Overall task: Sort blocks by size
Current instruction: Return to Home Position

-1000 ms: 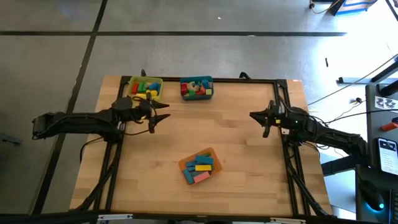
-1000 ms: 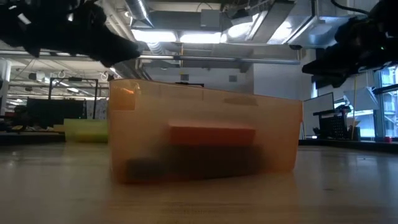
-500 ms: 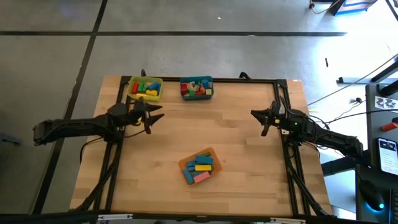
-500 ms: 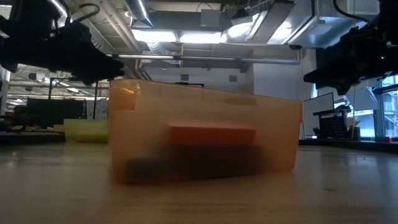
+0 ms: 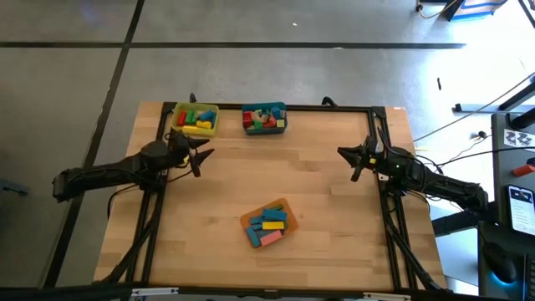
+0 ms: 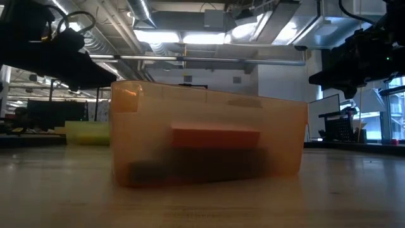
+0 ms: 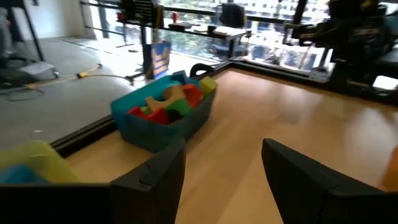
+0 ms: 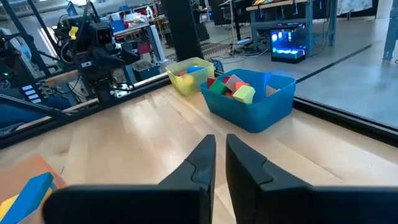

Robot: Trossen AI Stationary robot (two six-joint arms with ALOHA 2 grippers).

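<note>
The blocks lie in three bins: a yellow bin and a teal bin at the table's far edge, and an orange bin near the middle front. My left gripper hovers open at the table's left side, just in front of the yellow bin, with nothing between its fingers. My right gripper hovers at the right side, shut and empty. In the low view the orange bin fills the middle, a red block showing through its wall.
Black frame rails run along the table's left and right sides under the arms. Bare wood lies between the two grippers and the orange bin. Beyond the table are a grey floor and workshop benches.
My left gripper has drawn back toward the table's left edge and sunk a little, staying open and empty. My right gripper has kept its place, shut. The bins and blocks have not moved.
</note>
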